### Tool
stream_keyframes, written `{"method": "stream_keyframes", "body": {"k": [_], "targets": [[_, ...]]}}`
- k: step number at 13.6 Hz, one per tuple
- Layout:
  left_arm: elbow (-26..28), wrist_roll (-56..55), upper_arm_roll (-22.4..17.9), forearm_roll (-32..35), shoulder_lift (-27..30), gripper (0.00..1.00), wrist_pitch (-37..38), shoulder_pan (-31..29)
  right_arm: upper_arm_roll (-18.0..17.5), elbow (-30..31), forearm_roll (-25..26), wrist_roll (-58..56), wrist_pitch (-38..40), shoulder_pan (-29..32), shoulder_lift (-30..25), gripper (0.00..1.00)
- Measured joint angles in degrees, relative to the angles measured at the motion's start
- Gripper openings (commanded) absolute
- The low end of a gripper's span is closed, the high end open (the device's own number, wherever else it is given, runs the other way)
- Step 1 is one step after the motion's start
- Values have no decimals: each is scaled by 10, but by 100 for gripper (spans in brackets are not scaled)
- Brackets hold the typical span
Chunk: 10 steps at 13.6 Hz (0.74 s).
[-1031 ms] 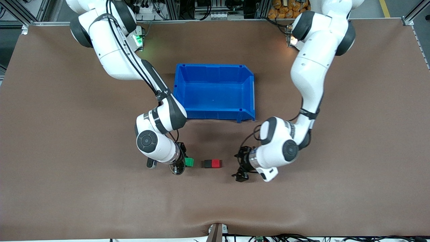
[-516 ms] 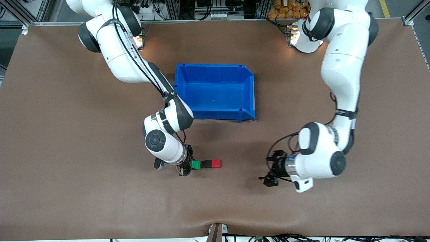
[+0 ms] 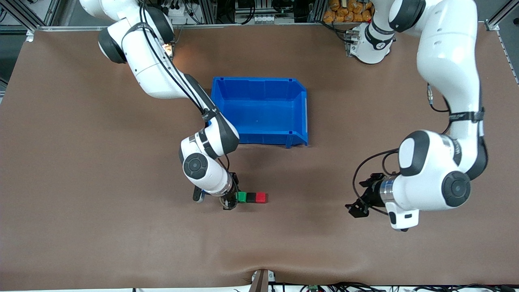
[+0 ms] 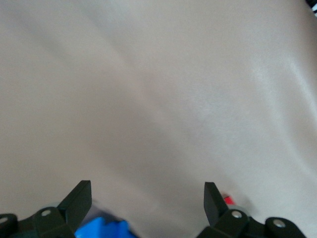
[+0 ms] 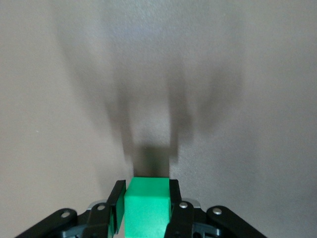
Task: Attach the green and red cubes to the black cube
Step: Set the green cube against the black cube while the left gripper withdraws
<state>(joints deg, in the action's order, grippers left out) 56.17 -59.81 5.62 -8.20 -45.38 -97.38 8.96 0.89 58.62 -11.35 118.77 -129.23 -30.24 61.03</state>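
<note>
Green cube [image 3: 241, 197], black cube [image 3: 251, 197] and red cube [image 3: 262, 197] lie in one row on the brown table, nearer to the front camera than the blue bin. The black cube is in the middle, with the red one against it at the left arm's end. The green cube sits right against its other face. My right gripper [image 3: 235, 198] is shut on the green cube [image 5: 147, 206], one finger on each side. My left gripper [image 3: 357, 207] hangs open and empty over bare table toward the left arm's end, well apart from the row; its fingers [image 4: 79, 198] stand wide.
An empty blue bin [image 3: 259, 140] stands mid-table, farther from the front camera than the cubes; a corner of the bin [image 4: 104, 228] shows in the left wrist view. The brown table mat [image 3: 121, 227] surrounds the row.
My right gripper has carried the green cube sideways until it meets the black cube. The left arm has drawn back from the red cube toward its own end of the table.
</note>
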Motion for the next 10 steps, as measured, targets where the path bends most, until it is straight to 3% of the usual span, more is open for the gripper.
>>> {"method": "stream_keyframes", "body": {"k": [3,4,5,6,10], "targets": [[-2,121,-1,53,58,100,57,-20,0,0,0,0,0,-7,4,0],[-2,160,-2,69,79,100,73,-29,0,0,0,0,0,-8,5,16],[-2,193,-2,79,101,100,91,-39,0,0,0,0,0,-8,5,69],[-2,223,-2,83,121,100,105,-50,0,0,0,0,0,-8,6,100],[-2,326,-4,89,189,100,126,-79,1,0,1,0,0,-8,7,100]]}}
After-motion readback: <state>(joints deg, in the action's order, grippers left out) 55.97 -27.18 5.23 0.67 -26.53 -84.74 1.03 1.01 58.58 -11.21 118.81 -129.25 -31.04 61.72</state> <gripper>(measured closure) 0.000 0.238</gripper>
